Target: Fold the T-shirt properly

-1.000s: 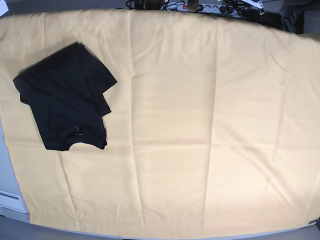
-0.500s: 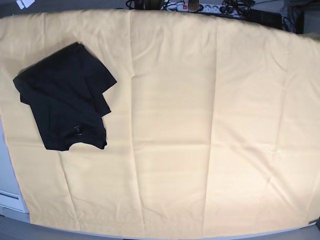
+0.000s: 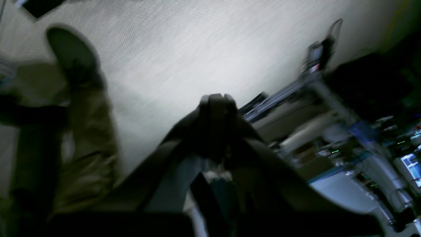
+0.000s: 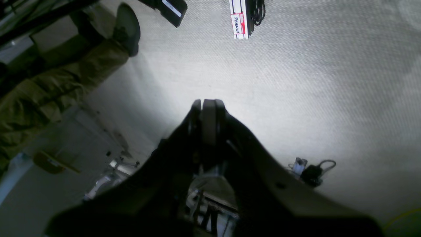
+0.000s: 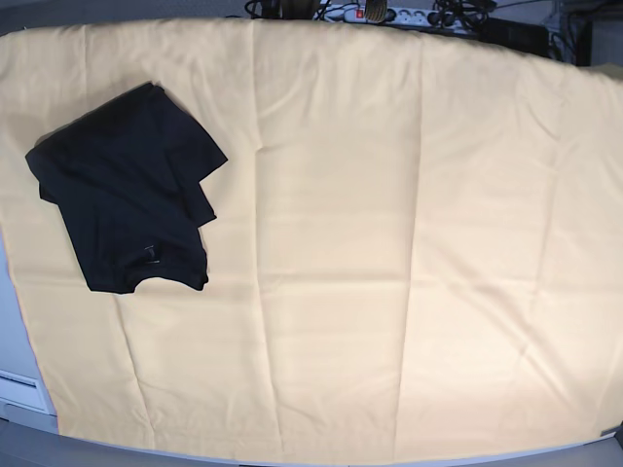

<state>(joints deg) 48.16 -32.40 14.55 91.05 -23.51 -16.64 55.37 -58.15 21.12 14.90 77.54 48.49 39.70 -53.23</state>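
The pale yellow cloth (image 5: 389,243) is seen to cover nearly the whole base view, creased into broad panels but otherwise flat. At the top edge of that view a power strip (image 5: 384,14) with cables is noted beyond the cloth.

The T-shirt (image 5: 127,195) is found in the upper left of the base view, near the cloth's left edge. It lies flat but partly doubled over, not fully spread out. Its long axis is judged to run diagonally, from the upper left down toward the lower middle of the shirt, where a neckline notch appears at the bottom edge. A sleeve or flap is seen projecting toward the right side of the shirt.

No arm is visible in the base view. Both wrist cameras are found pointed away from the cloth, toward a pale textured surface.

The right gripper (image 4: 209,107) is seen with its jaws pressed together and nothing between them. A trouser leg and shoe (image 4: 126,28) occupy the upper left of that view, and a labelled white strip (image 4: 240,23) the top centre.

The left gripper (image 3: 215,102) is likewise seen closed and empty, though the view is blurred.

The direction from either gripper to the garment cannot be read from the wrist views. As the garment lies on the base view's left, the right arm is judged the nearer.
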